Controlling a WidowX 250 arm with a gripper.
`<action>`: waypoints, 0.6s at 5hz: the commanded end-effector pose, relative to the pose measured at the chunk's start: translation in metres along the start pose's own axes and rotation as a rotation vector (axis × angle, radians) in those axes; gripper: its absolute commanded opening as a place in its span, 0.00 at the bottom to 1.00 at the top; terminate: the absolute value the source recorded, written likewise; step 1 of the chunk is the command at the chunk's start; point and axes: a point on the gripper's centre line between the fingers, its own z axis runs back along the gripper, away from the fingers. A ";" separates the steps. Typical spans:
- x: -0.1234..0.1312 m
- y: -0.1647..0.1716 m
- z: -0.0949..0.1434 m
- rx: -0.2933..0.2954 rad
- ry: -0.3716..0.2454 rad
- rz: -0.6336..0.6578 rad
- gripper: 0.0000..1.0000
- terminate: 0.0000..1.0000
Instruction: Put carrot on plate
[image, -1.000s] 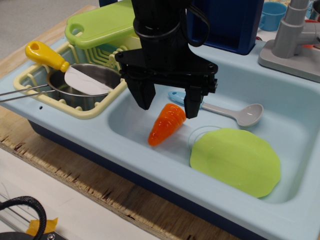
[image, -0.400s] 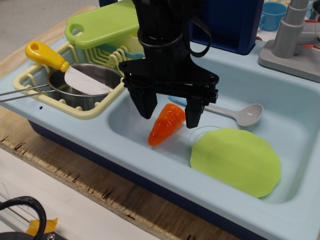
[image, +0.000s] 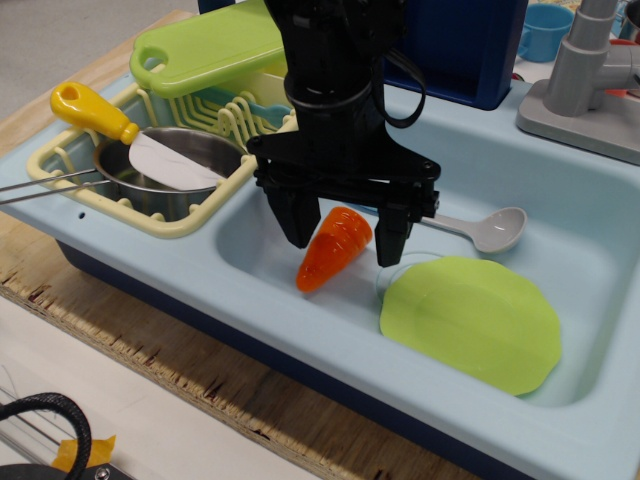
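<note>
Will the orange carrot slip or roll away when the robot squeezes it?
Maybe a bit. The carrot looks glossy and cone-shaped, so it could squirt from the open tool straddling it. It seems like stiff plastic, so probably no squashing. Nudged, it would likely roll in a curve.

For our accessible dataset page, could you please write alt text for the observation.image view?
A black robot hand, open, straddles the wide end of a small glossy orange plastic toy carrot lying in a pale blue toy sink. A flat lime-green plastic plate lies just right of the carrot, a grey plastic spoon behind it.
</note>
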 end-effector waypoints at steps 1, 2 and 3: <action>0.002 0.001 -0.006 -0.014 0.007 0.006 1.00 0.00; 0.002 0.000 -0.014 -0.023 0.039 0.002 1.00 0.00; 0.000 0.000 -0.023 -0.040 0.065 -0.002 1.00 0.00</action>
